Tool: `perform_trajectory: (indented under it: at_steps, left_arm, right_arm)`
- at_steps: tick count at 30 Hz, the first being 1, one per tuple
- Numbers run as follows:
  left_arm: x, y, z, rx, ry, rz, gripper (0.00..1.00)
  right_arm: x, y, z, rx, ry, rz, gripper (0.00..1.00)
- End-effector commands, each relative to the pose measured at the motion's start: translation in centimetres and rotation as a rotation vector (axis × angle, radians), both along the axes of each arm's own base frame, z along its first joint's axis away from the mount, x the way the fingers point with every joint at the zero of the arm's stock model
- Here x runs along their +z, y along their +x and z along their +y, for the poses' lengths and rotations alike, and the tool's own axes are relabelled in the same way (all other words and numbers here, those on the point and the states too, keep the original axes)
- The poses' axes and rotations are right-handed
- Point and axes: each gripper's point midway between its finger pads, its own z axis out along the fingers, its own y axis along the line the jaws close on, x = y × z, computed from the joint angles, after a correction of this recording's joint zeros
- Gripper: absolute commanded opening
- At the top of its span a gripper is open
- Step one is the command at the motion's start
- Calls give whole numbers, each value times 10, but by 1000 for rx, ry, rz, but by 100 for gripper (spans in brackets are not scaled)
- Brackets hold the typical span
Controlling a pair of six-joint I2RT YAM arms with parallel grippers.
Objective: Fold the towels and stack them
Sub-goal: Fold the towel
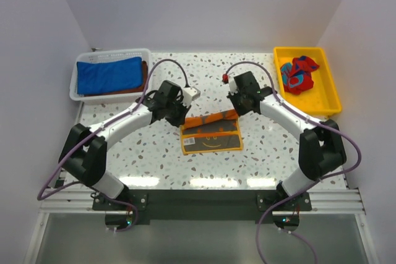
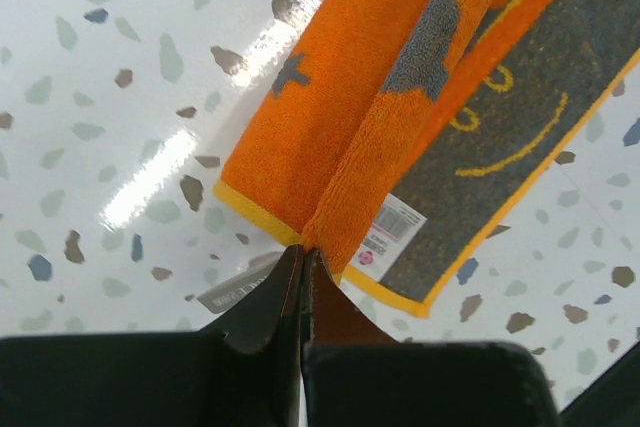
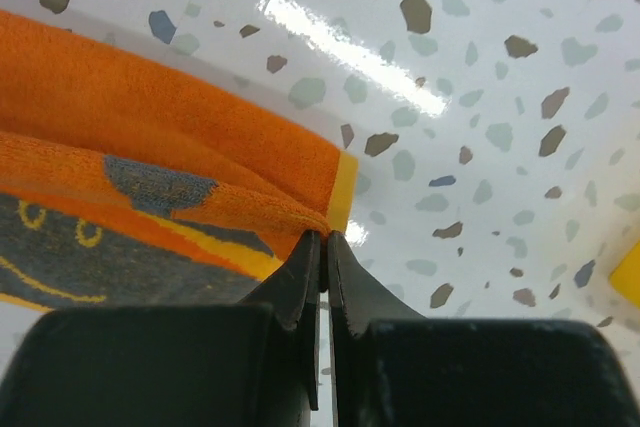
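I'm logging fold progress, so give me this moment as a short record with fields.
left gripper: shut on a far corner of the orange towel
right gripper: shut on its other far corner
orange towel: far edge raised, near part flat on table
basket: blue towel over brown towel
yellow tray: crumpled red towel

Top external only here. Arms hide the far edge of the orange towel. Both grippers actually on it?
Observer: Left, yes. Left wrist shows the left gripper shut on a corner of the orange towel, near its white label.
Operator: Right?
Observer: The right gripper is shut on the opposite corner, at the yellow border.
Operator: Edge flat?
Observer: No. The pinched edge is folded over, its orange back showing above the grey face.
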Motion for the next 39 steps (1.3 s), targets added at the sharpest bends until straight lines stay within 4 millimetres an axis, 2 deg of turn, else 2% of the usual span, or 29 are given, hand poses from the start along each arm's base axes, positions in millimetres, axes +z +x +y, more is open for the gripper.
perform_trajectory:
  at_steps: [1, 2, 3, 9, 14, 19, 25, 34, 39]
  left_arm:
    - [15, -3, 5, 114, -57, -28, 0]
    - [15, -4, 6, 126, -58, -30, 0]
    - [13, -5, 6, 129, -57, -26, 0]
    - [1, -25, 6, 125, -46, 51, 0]
    - [-10, -42, 10, 149, -49, 102, 0]
    - [-7, -52, 3, 148, -86, 116, 0]
    - [-10, -54, 6, 161, -74, 112, 0]
    - [-50, -75, 9, 171, -40, 199, 0]
    - [-60, -81, 2, 152, -40, 222, 0]
  right_arm:
    - [1, -20, 2, -70, 67, 24, 0]
    - [2, -25, 4, -65, 83, 27, 0]
    - [-7, -33, 3, -58, 77, 51, 0]
    - [-16, -52, -6, -95, 76, 86, 0]
    - [-19, -66, -3, -97, 117, 118, 0]
    - [-13, -65, -3, -103, 122, 103, 0]
    - [-8, -68, -2, -106, 139, 107, 0]
    - [-34, -82, -6, -144, 129, 175, 1]
    - [-46, -86, -7, -162, 119, 207, 6]
